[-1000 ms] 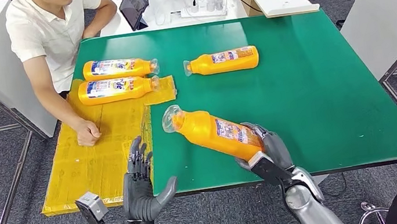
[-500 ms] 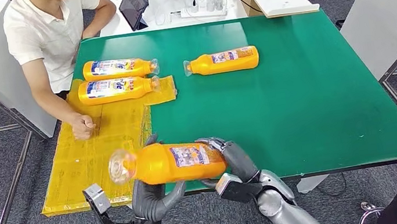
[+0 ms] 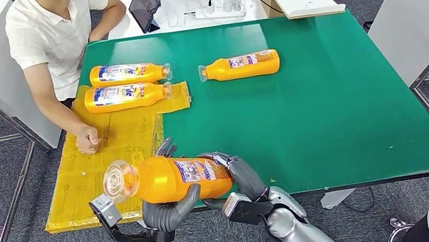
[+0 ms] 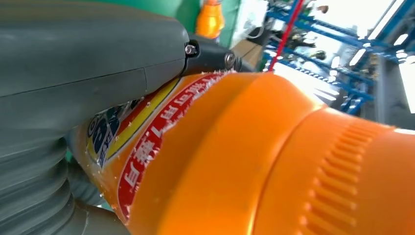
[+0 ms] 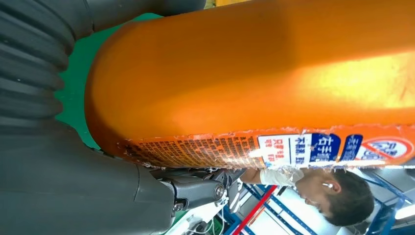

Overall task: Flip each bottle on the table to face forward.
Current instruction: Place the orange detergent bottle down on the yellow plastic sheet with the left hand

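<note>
Over table's near edge (image 3: 335,185): orange bottle (image 3: 169,179) gripped sideways, left hand (image 3: 164,211) cupped beneath, right hand (image 3: 242,177) wrapped round base.

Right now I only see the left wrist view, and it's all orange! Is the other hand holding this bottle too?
Observer: Yes, the right hand grips the held bottle at its base end.
Operator: Where does its cap point?
Observer: Toward the robot's left, on the yellow mat's side.
Operator: Any more bottles?
Observer: Three lie flat: the far mat bottle, the near mat bottle, and the lone bottle on the green table.
</note>
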